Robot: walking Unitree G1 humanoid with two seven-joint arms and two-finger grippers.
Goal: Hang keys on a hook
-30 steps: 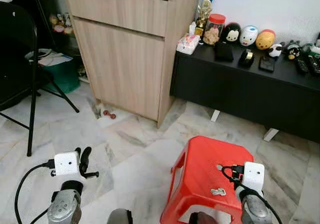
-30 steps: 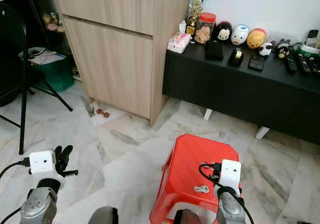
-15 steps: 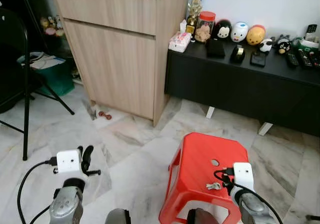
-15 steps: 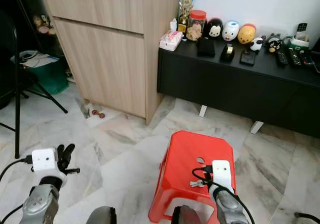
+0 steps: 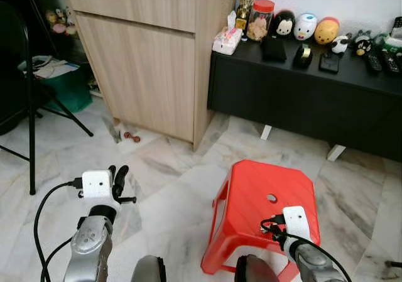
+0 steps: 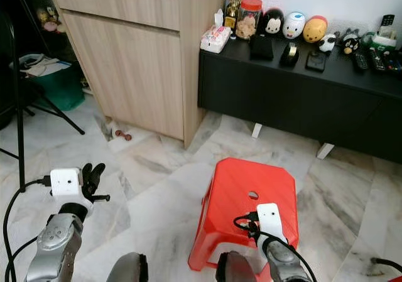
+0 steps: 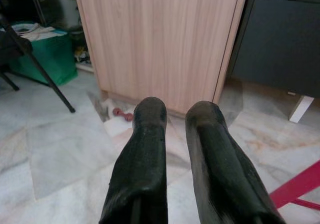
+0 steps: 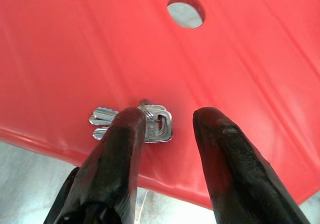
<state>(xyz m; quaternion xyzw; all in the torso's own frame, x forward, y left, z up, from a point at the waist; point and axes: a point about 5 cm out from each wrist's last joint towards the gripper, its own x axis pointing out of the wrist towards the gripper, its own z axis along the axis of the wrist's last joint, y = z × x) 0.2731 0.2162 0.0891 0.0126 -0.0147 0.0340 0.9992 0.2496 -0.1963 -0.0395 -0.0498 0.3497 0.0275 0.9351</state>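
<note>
The right gripper is hanging open over the red stool, with the keys lying flat just past one fingertip. They're probably going to skid off the slick seat (near the edge) if nudged. The left gripper is idling, slightly parted.

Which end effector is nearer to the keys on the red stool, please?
Right. The right end effector hovers open right over the keys; the left end effector is off over the floor, beside the stool.

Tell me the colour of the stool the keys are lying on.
Red. The stool under the keys shows best in the right wrist view.
</note>
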